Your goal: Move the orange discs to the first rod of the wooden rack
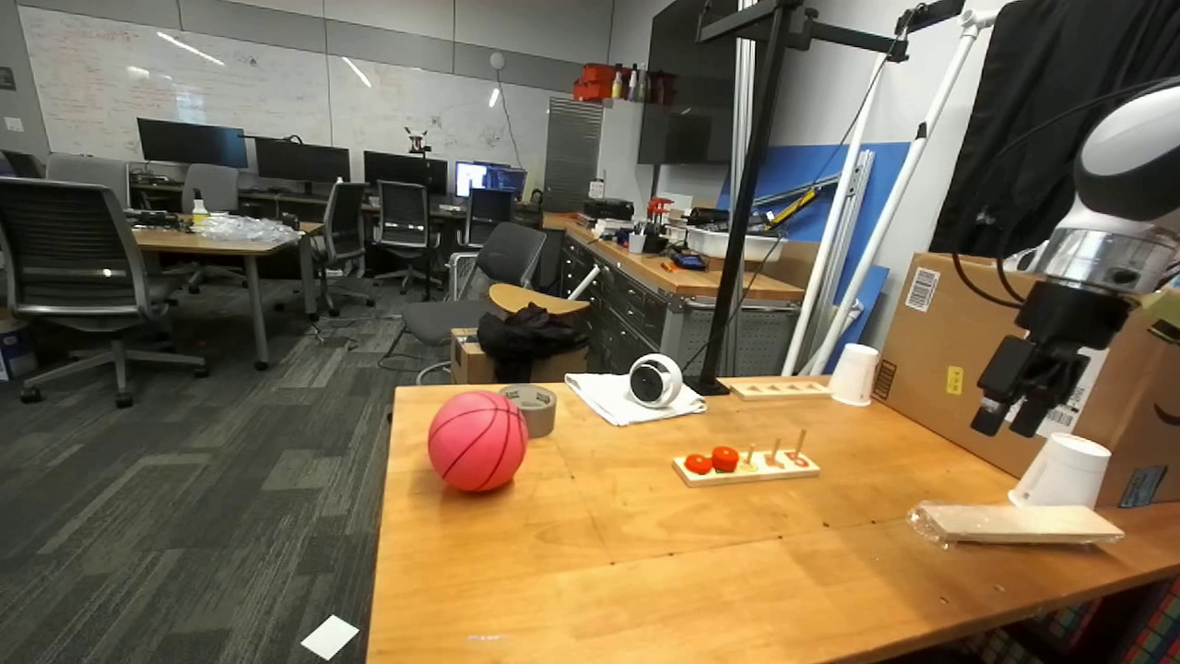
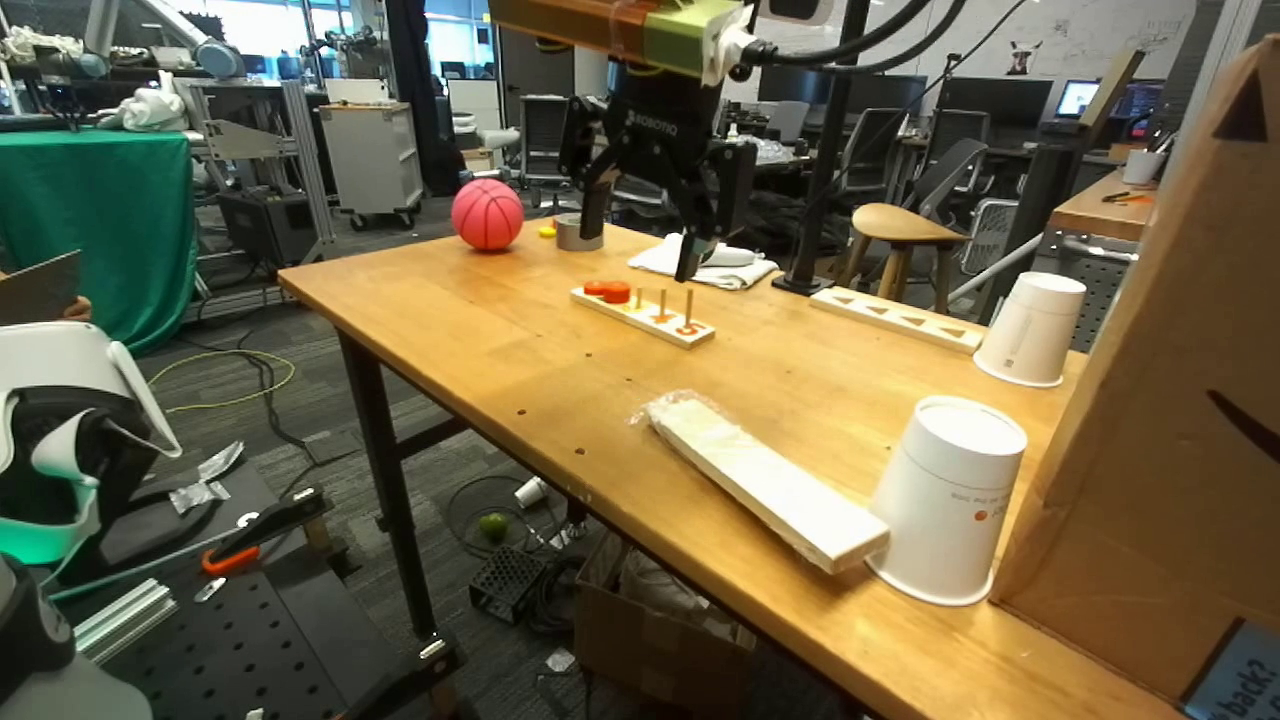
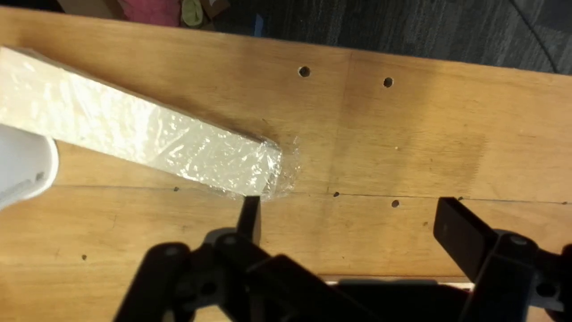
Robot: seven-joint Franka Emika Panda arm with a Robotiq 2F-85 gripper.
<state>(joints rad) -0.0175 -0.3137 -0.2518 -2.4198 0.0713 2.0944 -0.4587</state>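
The orange discs (image 1: 725,458) sit on the small wooden rack (image 1: 763,469), a bit right of the middle of the frame in an exterior view. They fill two spots side by side at its left end, and the right-hand spot stands a little taller. Three bare rods (image 2: 688,306) stick up next to them, and the one at the far right is the tallest.

The black Robotiq gripper (image 1: 1008,420) hangs in the air at the right side of that same frame, pointing down, well apart from the rack. Its fingers (image 3: 462,237) are spread wide — in the wrist view they come up from the bottom, and bare tabletop (image 3: 348,232) shows between the tips.

A pale wooden board (image 3: 134,120) in shiny clear wrap lies at the upper left of the wrist view, just beside a white paper cup (image 3: 20,163) at the left edge. In both exterior views that cup is upside down, near a big cardboard box (image 1: 977,360). A pink basketball (image 1: 477,441) sits near the table's left edge in an exterior view — a roll of tape (image 1: 542,412) is just behind it.
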